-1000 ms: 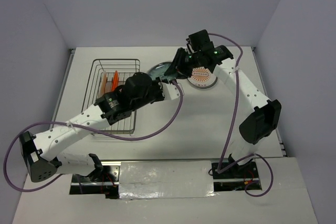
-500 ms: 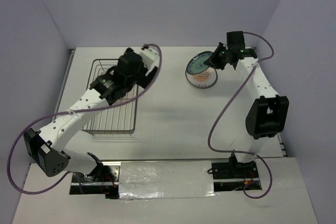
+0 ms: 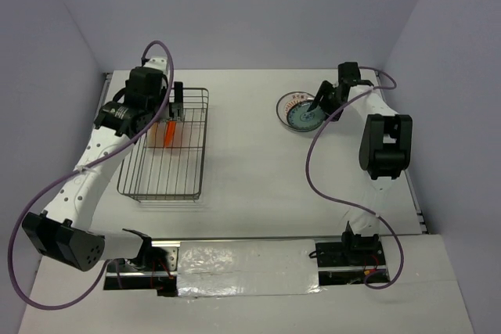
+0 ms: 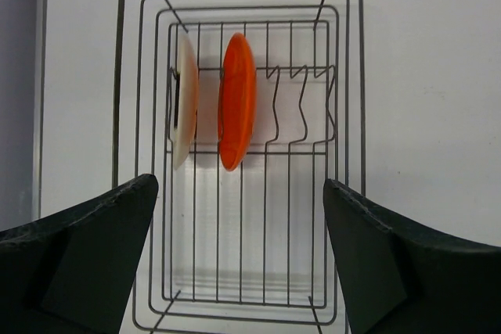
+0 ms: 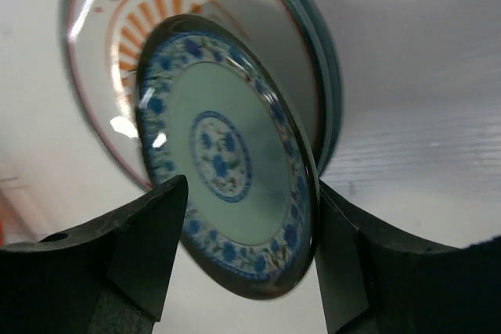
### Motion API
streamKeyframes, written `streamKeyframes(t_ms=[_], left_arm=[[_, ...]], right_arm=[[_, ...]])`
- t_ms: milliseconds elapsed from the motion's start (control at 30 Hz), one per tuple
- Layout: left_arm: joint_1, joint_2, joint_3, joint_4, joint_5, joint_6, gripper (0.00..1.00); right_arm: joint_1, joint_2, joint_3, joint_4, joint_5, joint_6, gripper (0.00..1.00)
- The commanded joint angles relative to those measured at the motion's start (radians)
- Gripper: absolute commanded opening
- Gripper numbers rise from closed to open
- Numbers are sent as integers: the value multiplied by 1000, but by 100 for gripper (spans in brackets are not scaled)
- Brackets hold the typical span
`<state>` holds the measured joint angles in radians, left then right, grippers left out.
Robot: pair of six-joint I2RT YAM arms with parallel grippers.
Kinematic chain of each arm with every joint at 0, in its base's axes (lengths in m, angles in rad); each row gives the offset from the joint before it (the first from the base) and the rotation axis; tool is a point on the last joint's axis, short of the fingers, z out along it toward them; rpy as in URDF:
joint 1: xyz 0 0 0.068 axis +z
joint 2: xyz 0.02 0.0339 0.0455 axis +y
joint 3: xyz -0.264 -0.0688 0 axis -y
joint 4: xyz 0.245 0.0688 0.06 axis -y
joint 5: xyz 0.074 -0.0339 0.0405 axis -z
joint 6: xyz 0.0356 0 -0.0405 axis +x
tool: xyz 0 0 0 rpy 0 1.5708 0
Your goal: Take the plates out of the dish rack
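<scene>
The silver wire dish rack (image 3: 202, 154) stands at the left. An orange plate (image 3: 171, 134) and a cream one (image 3: 157, 124) stand upright in its dividers. My left gripper (image 3: 174, 103) hovers over the rack's far end, open and empty. From the left wrist, the orange plate (image 4: 237, 103) and cream plate (image 4: 185, 107) show ahead of the left gripper (image 4: 243, 256), inside the rack (image 4: 125, 76). My right gripper (image 3: 318, 104) is open over a stack at the back right. There the teal patterned plate (image 5: 227, 154) lies tilted on the orange-sunburst plate (image 5: 117, 29), between the spread fingers (image 5: 149, 240).
Another plate's rim (image 5: 329, 76) shows beneath the sunburst one. The white table (image 3: 250, 177) has a raised rail along its left edge (image 3: 98, 123) and walls close on three sides. The right arm's purple cable (image 3: 309, 166) loops over the table's middle right.
The left arm swung from the table's middle back over the rack, and its gripper opened. The right gripper carried the teal plate to the stack and now stands open over it.
</scene>
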<state>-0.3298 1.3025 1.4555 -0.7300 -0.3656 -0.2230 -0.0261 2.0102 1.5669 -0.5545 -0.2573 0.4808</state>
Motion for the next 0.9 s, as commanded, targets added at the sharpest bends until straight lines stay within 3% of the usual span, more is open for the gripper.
streamKeyframes(t_ms=[0, 67, 200, 367, 600, 700, 867], left_arm=[[46, -40, -15, -28, 89, -82, 99], [55, -34, -15, -43, 94, -93, 100], [66, -13, -14, -66, 83, -122, 100], [71, -14, -20, -32, 122, -141, 99], [72, -25, -44, -31, 129, -139, 99], [72, -35, -61, -29, 132, -127, 99], [74, -43, -79, -42, 136, -107, 99]], right_arm=[[6, 41, 116, -135, 137, -47, 70], [22, 128, 244, -337, 245, -48, 73], [95, 183, 317, -438, 378, -65, 77], [63, 42, 170, -294, 291, -24, 78], [51, 73, 202, -332, 320, -33, 72], [38, 56, 141, -276, 288, -21, 67], [34, 26, 96, -195, 205, -24, 67]])
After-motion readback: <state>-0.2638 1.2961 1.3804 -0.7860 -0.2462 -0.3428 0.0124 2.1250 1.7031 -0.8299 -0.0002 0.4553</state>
